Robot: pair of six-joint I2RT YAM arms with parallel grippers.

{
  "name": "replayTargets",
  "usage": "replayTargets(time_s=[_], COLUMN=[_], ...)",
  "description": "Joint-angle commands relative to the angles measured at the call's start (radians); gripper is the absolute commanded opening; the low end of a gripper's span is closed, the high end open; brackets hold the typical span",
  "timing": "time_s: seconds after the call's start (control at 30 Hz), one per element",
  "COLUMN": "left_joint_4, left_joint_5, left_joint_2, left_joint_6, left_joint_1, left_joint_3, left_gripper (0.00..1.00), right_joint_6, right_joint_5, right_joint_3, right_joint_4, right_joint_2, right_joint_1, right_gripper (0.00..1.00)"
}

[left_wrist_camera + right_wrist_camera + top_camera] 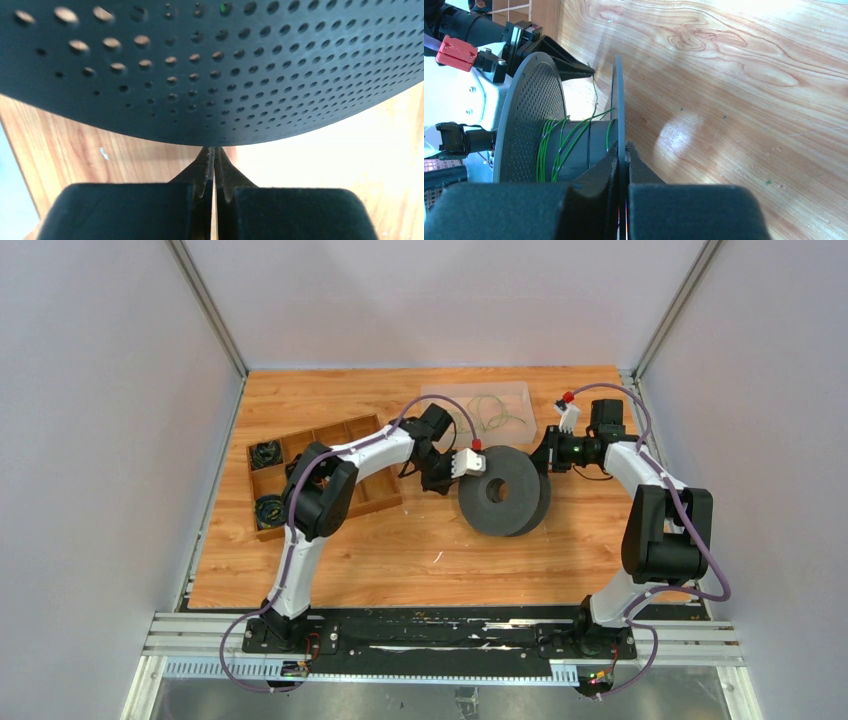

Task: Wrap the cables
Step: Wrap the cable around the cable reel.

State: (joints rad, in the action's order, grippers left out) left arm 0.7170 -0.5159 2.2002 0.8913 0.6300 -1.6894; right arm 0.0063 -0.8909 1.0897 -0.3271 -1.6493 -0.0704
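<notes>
A dark grey plastic spool stands on edge at the centre of a wood-grain desk, flanked by two robot arms. The right wrist view shows a smooth round core between two thin discs. The disc at the left of that frame, the perforated flange, is pierced all over with small round holes. Thin olive-green cables lie in a few loose turns around the core. One strand rises from it to the black pointed tip of the left hand in the upper left of that frame.

The left hand's fingers are pressed together just under the flange's curved edge. Whether the strand is caught between them cannot be told. The right hand pinches the rim of the spool's other, thinner disc.

More green wire lies in loose loops in a shallow clear plastic tray at upper centre of the overhead view. At left, a wooden box split into compartments holds small black cord bundles in two of its leftmost cells.
</notes>
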Motion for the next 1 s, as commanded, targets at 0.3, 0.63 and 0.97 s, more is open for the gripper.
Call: replayTargets(time_s=[0.3,0.63,0.97], left_joint_4=[-0.254,-0.432,-0.617], left_joint_5=[-0.045,-0.093,-0.130], left_joint_2=[-0.178,-0.209,-0.232], left_joint_6=[-0.298,-0.474,-0.629], left_joint_1=[0.071,0.121,0.170], left_joint_3=[0.396,0.495,0.597], left_gripper=[0.00,0.00,0.00], right_joint_6=[0.114,0.235,0.279], right_joint_5=[0.089,0.173,0.200], right_joint_3=[-0.052,-0.155,-0.200], right_joint_4=[0.117,0.246,0.305], right_joint_2=[-0.003,0.038,0.024], right_joint_1=[-0.022,-0.020,-0.017], right_gripper=[0.01,0.01,0.01])
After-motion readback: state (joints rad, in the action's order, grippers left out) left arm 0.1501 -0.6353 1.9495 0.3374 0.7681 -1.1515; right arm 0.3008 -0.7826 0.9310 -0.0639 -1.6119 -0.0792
